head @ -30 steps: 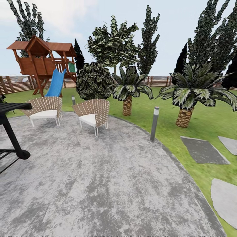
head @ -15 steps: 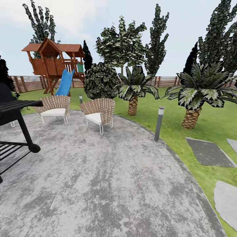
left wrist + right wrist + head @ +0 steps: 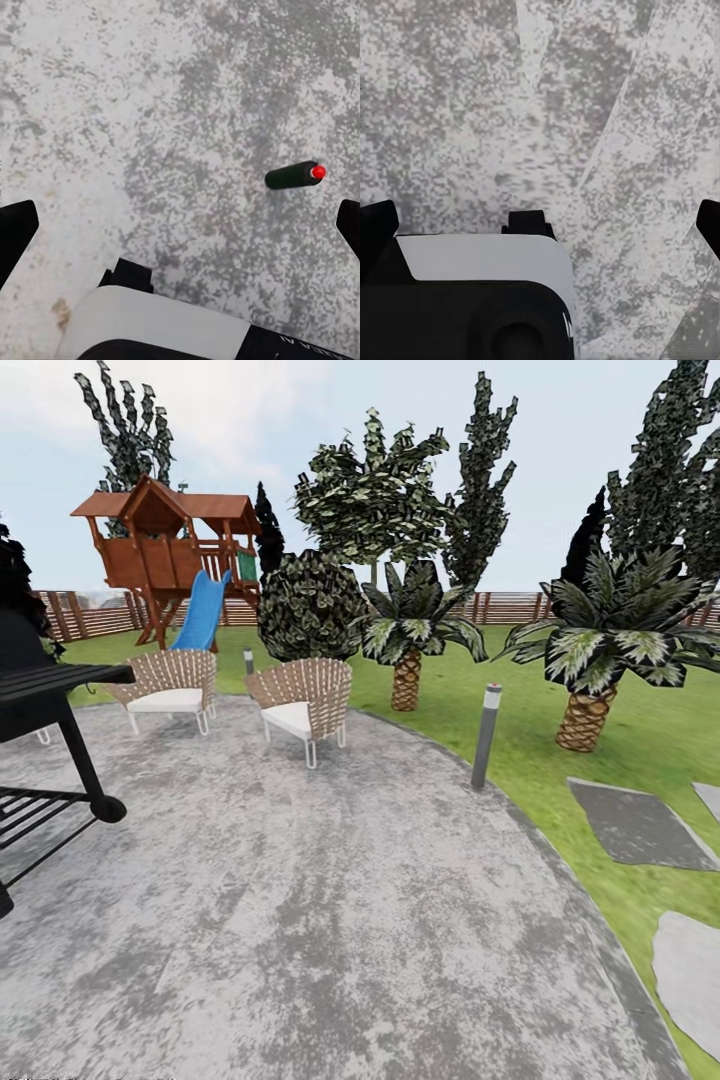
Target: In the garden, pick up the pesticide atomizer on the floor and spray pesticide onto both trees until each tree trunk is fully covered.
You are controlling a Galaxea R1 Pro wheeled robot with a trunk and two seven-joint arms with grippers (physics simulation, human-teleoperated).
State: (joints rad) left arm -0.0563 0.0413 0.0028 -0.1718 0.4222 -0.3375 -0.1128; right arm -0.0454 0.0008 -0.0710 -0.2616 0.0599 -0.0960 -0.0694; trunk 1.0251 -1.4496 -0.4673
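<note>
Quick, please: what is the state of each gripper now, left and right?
Left gripper: open, holding nothing, above the grey paving.
Right gripper: open, holding nothing, above the same paving.

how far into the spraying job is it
Nothing looks done yet. The left end effector and the right end effector hang open and empty over the grey paving, with only a dark red-tipped cylinder lying there. Finding and picking up the atomizer, then spraying both trunks, is all still left.

Both the left claw (image 3: 180, 225) and right claw (image 3: 540, 221) point downward, fingers spread wide, holding nothing.
</note>
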